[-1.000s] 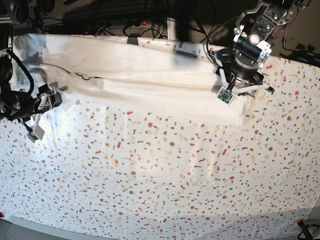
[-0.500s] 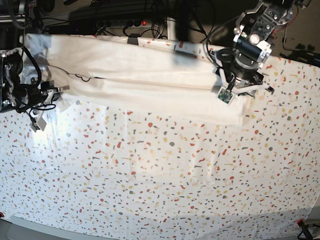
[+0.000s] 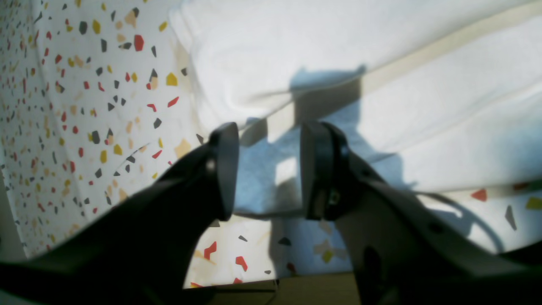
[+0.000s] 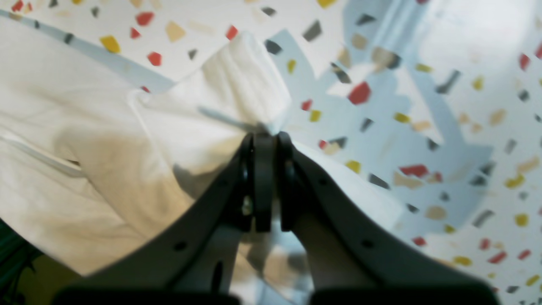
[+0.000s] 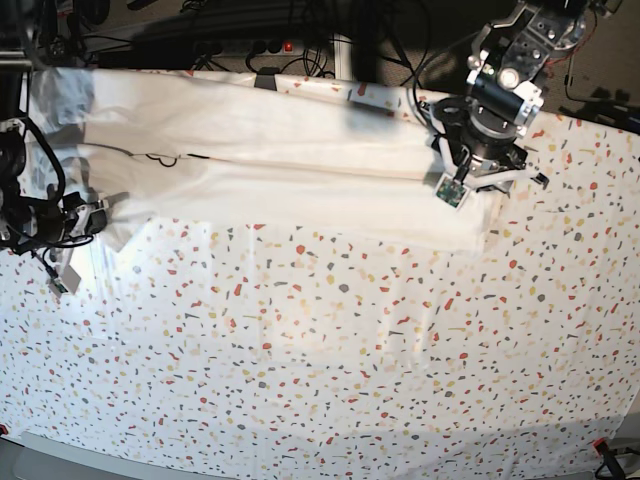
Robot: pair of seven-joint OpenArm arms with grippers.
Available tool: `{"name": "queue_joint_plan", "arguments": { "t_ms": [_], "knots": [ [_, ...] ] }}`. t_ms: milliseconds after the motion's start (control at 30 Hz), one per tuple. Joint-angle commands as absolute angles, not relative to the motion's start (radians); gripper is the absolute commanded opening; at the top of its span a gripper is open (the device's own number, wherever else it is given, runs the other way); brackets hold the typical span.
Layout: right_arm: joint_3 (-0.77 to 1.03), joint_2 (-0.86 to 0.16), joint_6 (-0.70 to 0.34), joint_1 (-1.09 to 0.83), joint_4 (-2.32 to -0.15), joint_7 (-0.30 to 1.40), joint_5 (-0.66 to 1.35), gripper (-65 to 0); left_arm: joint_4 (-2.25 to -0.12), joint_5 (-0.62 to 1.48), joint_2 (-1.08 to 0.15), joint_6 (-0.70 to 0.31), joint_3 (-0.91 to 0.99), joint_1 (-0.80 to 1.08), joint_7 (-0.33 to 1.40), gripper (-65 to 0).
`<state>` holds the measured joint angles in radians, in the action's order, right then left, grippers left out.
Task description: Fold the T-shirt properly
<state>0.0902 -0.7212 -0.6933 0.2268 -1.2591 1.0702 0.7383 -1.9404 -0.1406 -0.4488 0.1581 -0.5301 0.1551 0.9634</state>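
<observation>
The white T-shirt point(image 5: 300, 170) lies in a long folded band across the back of the table, print mostly hidden. My right gripper point(image 5: 93, 216) is at the shirt's left end in the base view. In the right wrist view it point(image 4: 264, 140) is shut on a bunched pinch of the shirt point(image 4: 237, 84). My left gripper point(image 5: 478, 172) hovers over the shirt's right end. In the left wrist view it point(image 3: 269, 169) is open, its fingers point(image 3: 222, 169) apart above the shirt point(image 3: 338, 51) edge, with nothing between them.
The speckled table cover point(image 5: 350, 350) spreads over the whole front of the table. Dark cables and a power strip point(image 5: 270, 45) run behind the back edge. The cover's front edge shows at the bottom of the base view.
My right gripper has shut on the shirt's left end and shifted down and to the left, drawing that corner with it. The left arm has stayed still.
</observation>
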Motion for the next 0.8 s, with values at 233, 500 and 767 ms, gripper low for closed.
{"name": "queue_joint_plan", "arguments": {
  "t_ms": [233,500,767],
  "knots": [
    [0.099,-0.822,-0.698,0.249,-1.319,1.141,1.017,-65.0,-1.961,-0.155,-0.413,0.167,-0.525,0.146,0.943,-42.2],
    [0.099,-0.947,-0.698,0.114,-1.452,1.142,1.09,-65.0,-1.961,-0.208,-0.413,0.165,-0.525,0.144,0.957,-42.2],
    [0.099,-1.022,-0.698,-0.003,-1.635,1.142,1.117,-65.0,-1.961,-0.208,-0.413,0.166,-0.525,0.144,0.957,-42.2]
  ]
}}
